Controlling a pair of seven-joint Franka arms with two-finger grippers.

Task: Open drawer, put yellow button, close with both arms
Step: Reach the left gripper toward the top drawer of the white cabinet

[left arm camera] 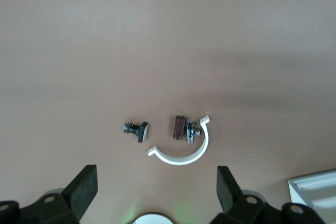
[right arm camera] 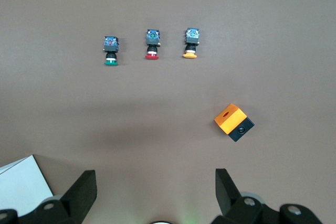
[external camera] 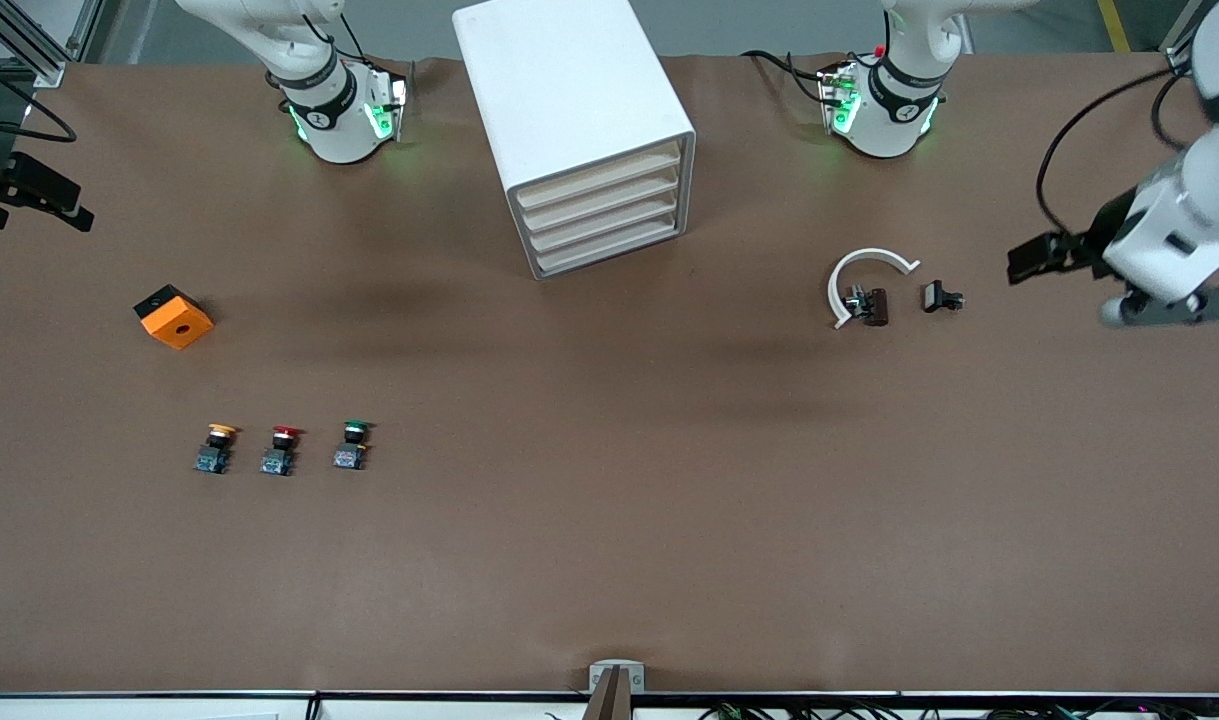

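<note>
A brown table holds a white boxy cabinet (external camera: 577, 130) between the two arms' bases, its four cream-fronted drawers all shut; the topmost drawer (external camera: 599, 177) sits flush with the three below it. Nearer the front camera, toward the right arm's end of the table, three small push buttons stand in a row: the yellow button (external camera: 216, 447) with its yellow-orange cap at the outer end, the red-capped button (external camera: 281, 450) in the middle, and the green-capped button (external camera: 351, 445) closest to the table's centre — all apart from one another. An orange cube with a black side and a round hole (external camera: 173, 316) lies farther from the camera than the row. Toward the left arm's end lie a white half-ring clamp with a small dark metal fitting (external camera: 865, 285) and, just beside it, a small black bolt piece (external camera: 940, 297). The left gripper (left arm camera: 156, 187) hangs over this clamp area, fingers spread wide and empty. The right gripper (right arm camera: 155, 190) hovers at its own end of the table, over the ground between the cabinet and the cube — fingers likewise wide apart, holding nothing.
</note>
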